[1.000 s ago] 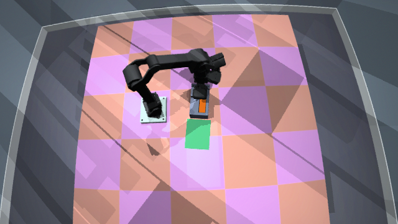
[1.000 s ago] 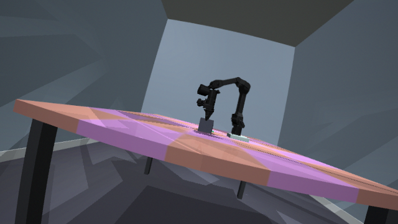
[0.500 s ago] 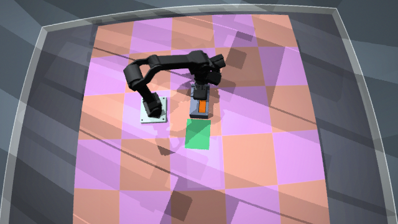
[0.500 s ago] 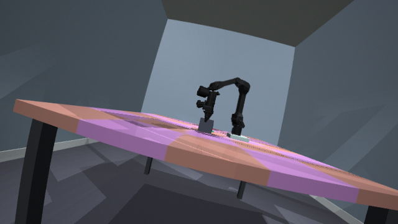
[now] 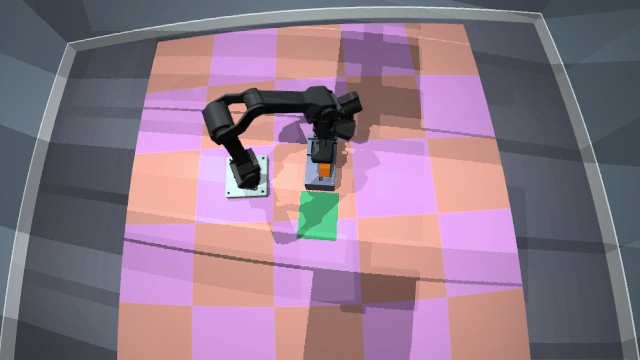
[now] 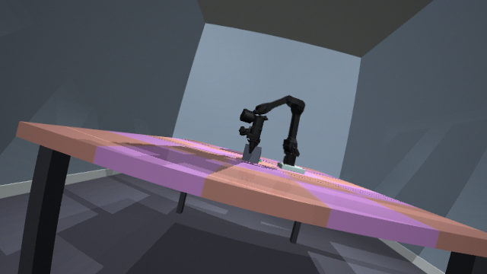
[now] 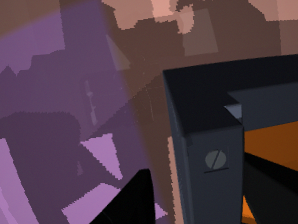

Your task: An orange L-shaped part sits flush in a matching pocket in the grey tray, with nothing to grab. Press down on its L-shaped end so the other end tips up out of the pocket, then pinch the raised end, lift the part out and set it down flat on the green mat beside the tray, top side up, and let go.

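Nearest us, in the wrist view, the two dark fingertips of our gripper [image 5: 322, 154] [image 6: 251, 151] [image 7: 195, 165] stand partly open, with nothing held between them. One shows beyond the outer edge of the grey tray [image 5: 320, 187] [image 6: 249, 156] [image 7: 202, 100]; the other overlaps the orange L-shaped part [image 5: 325, 170] [image 7: 272, 140] on the inner side of the wall. Between them we see the wall's slotted screw [image 7: 216, 159] and a small notch in the rim. The part is within the tray; our gripper covers much of it from above, so we cannot tell whether it lies flush or tipped, or whether a fingertip touches it

Just beyond the tray's short end, the green mat [image 5: 319, 215] [image 6: 260, 161] lies flat, a narrow strip of checkered tabletop [image 5: 400, 180] [image 6: 266, 190] between their edges. Our arm [image 5: 285, 101] [image 6: 295, 122] arches over from its pale base plate [image 5: 231, 191] [image 6: 300, 170], with open room between plate and tray. Farther out, the tabletop runs well past the mat, and the grey room walls [image 6: 289, 76] stand well apart from the arm
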`<state>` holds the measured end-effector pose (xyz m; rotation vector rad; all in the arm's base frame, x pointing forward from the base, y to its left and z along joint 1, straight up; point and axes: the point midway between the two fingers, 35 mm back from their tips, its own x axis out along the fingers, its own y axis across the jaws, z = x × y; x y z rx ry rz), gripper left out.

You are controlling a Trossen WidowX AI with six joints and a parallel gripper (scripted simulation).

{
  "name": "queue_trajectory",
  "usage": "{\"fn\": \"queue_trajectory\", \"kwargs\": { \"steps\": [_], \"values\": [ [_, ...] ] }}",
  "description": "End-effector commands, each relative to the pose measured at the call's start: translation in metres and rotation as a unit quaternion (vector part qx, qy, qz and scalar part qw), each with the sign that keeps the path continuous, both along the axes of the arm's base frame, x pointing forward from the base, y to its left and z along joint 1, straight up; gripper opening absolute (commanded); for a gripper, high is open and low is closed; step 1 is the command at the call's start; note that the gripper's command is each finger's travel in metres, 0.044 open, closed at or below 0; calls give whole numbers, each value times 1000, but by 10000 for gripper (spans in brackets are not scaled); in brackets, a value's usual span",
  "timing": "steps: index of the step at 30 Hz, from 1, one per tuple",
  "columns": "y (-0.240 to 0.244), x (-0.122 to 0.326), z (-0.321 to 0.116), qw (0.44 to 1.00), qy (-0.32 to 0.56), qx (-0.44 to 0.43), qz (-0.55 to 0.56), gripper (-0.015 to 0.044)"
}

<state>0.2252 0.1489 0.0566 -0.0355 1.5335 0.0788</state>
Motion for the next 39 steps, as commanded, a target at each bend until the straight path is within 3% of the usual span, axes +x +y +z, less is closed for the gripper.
{"fn": "queue_trajectory", "kwargs": {
  "steps": [1,39],
  "values": [
    [-3,-3,-7,1000,7,-7,2,180],
    [9,-3,14,1000,7,-7,2,180]
  ]
}}
